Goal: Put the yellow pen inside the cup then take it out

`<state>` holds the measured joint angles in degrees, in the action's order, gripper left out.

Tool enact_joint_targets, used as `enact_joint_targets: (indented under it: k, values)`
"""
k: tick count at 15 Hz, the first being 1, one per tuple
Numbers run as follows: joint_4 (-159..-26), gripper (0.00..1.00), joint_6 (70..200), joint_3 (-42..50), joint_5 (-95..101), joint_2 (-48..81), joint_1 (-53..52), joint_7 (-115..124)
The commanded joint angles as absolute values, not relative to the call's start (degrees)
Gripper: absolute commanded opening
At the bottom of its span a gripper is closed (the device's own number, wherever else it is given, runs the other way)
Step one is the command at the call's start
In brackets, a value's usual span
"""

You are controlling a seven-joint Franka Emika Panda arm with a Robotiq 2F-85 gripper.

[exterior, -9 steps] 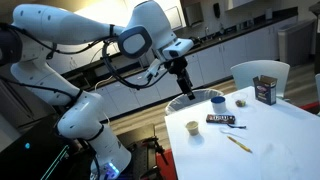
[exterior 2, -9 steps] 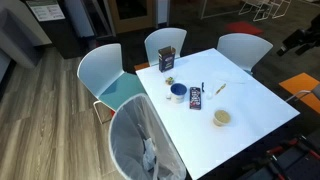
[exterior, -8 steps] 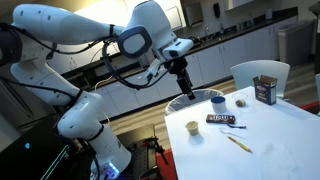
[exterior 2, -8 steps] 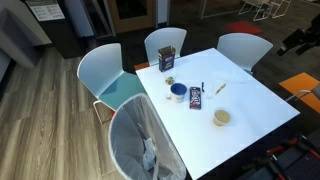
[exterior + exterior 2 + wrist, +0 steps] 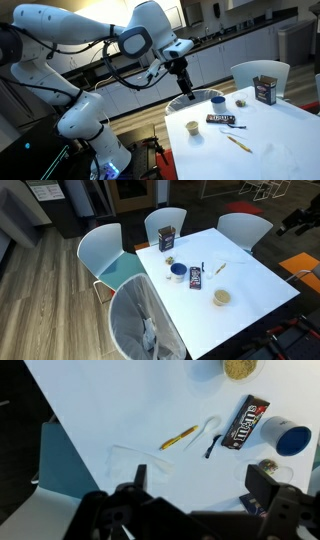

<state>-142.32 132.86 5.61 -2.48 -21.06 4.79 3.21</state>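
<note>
Now the pincer (image 5: 198, 478) hangs wide open, holding nothing. It should go slowly down to the yellow pen (image 5: 180, 437) ahead of it and pinch its middle.

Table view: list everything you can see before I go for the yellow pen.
yellow pen: one, yellow, flat on table
cup: one, cream, upright near table edge
dark blue pen: one, beside candy bar
candy bar: one, dark wrapper, mid-table
blue vessel: one, blue-white, next to candy bar
box: one, dark, upright
table: one, white
chairs: four, white, around table
gripper: one, dark, open, empty, above table
</note>
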Motion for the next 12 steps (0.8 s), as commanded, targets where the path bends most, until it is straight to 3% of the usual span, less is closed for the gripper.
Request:
enact_joint_targets:
  k: [1, 12]
  values:
    - [-137.92, 1.0, 135.32, 5.13, -7.62, -13.34, 4.92, 9.78]
    - [-118.51, 1.0, 138.34, 3.14, -16.87, 21.28, 2.45, 29.73]
